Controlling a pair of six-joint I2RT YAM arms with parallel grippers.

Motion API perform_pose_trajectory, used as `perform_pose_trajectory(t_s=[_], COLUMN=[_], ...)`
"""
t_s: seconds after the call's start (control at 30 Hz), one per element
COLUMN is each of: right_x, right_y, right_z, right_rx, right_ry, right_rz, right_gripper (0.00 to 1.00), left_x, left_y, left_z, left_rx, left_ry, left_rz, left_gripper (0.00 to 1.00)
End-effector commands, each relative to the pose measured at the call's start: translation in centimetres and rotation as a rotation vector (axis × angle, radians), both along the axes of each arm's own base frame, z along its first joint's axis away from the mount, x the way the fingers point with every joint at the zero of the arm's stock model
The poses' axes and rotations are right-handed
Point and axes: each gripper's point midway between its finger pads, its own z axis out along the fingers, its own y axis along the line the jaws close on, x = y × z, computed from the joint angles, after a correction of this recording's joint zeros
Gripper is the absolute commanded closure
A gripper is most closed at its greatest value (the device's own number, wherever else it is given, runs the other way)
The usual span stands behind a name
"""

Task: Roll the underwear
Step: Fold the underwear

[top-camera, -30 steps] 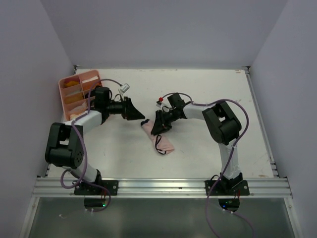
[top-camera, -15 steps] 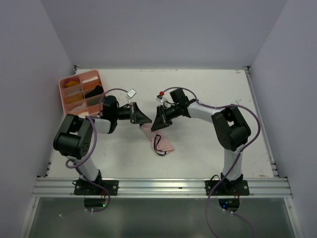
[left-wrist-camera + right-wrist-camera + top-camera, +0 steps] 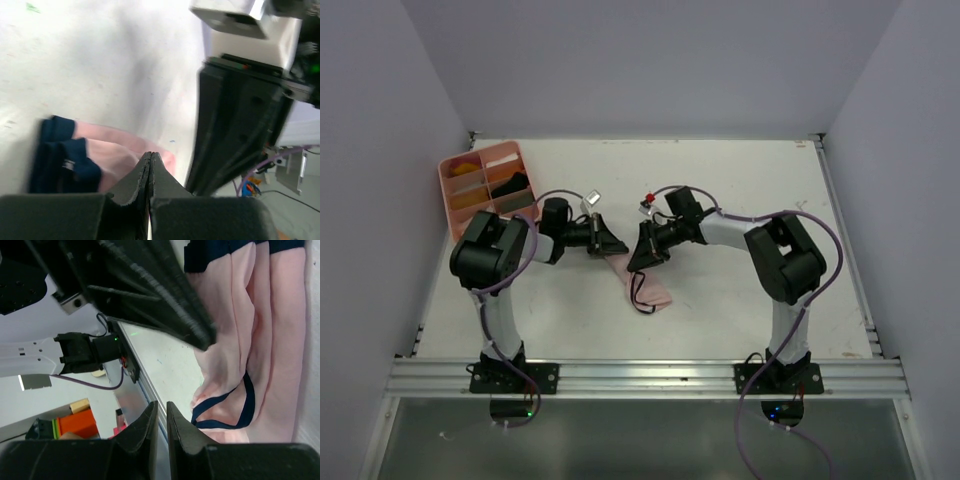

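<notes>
The pale pink underwear (image 3: pixel 655 290) with dark edging lies slantwise on the table between the arms. My left gripper (image 3: pixel 610 247) points at its far end from the left. In the left wrist view the jaws (image 3: pixel 150 154) are shut, tips right at the pink cloth (image 3: pixel 110 150); whether cloth is pinched I cannot tell. My right gripper (image 3: pixel 636 262) meets the same end from the right. Its fingertips (image 3: pixel 163 404) stand a thin slit apart with nothing seen between them, the underwear (image 3: pixel 280 340) just beside them. The two grippers nearly touch.
A pink compartment tray (image 3: pixel 448 190) sits at the back left, holding orange and dark items. The metal rail (image 3: pixel 650 375) runs along the near edge. Walls close in the table on the left, the back and the right.
My left arm came down to the underwear's far end and its jaws shut. The right gripper narrowed and shifted only slightly.
</notes>
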Motion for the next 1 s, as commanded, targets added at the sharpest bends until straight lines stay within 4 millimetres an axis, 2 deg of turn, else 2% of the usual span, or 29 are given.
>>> perform_pose_trajectory(t_s=[0.0,0.17,0.23,0.33,0.43,0.63,0.8,0.97], right_x=[0.9,0.3,0.2,-0.5,-2.1,-4.9,-5.5,-5.1], right_y=[1.6,2.5,2.5,1.7,0.5,-1.7,-2.4,-3.3], right_z=[1.5,-0.7,-1.9,-4.0,-5.2,-5.7,-6.1,-6.9], right_rx=[0.039,-0.016,-0.036,-0.085,-0.117,-0.158,-0.188,-0.254], right_ry=[-0.033,0.006,0.019,0.055,0.084,0.121,0.115,0.094], right_rz=[0.008,0.026,0.026,0.046,0.079,0.143,0.164,0.192], right_gripper=[0.83,0.82,0.82,0.83,0.83,0.83,0.81,0.83], left_x=[2.1,3.1,3.5,3.3,3.2,3.6,3.4,3.5], left_y=[0.3,1.3,1.6,2.3,2.4,2.7,2.7,1.7], left_z=[-2.7,-6.6,-7.5,-8.8,-9.6,-10.1,-10.2,-7.0], left_rx=[0.135,0.285,0.329,0.383,0.399,0.435,0.428,0.338], left_ry=[-0.042,0.037,0.015,0.034,0.053,0.048,0.045,-0.056], left_rz=[0.031,0.065,0.056,0.061,0.056,0.044,0.035,-0.004], left_gripper=[1.0,1.0,1.0,1.0,1.0,1.0,1.0,1.0])
